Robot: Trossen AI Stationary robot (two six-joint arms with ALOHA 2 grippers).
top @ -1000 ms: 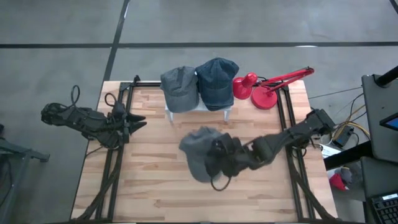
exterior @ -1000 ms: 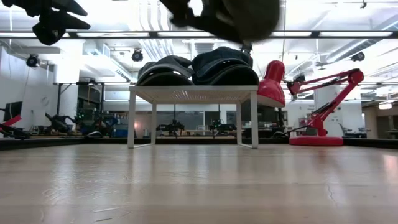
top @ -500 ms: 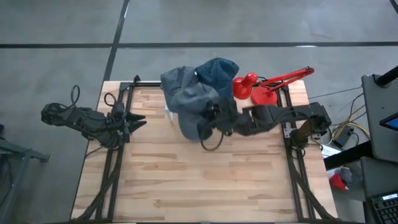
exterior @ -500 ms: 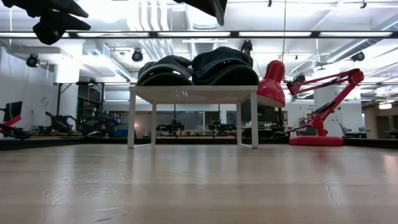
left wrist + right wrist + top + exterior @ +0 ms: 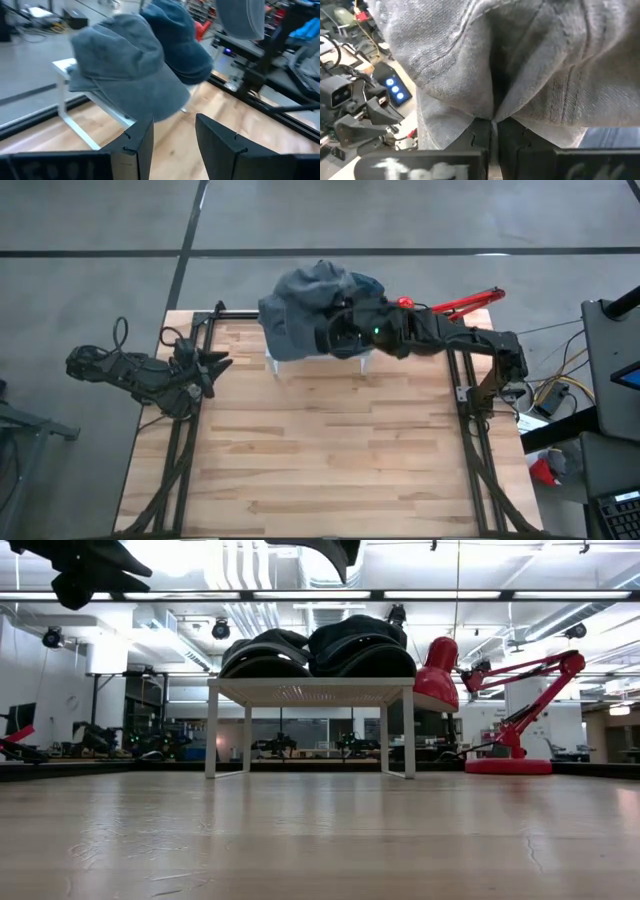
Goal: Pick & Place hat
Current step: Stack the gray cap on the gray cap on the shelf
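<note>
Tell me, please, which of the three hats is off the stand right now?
The light grey hat, pinched in the right gripper above the stand. The other grey hat and the blue denim hat rest on it.

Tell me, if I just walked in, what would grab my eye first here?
Probably the grey hat that the right gripper holds pinched in the air, above the small white stand at the table's far edge. Two more caps already sit side by side on that stand, with a bright red desk lamp beside it. The left gripper waits open near the table's left edge.
</note>
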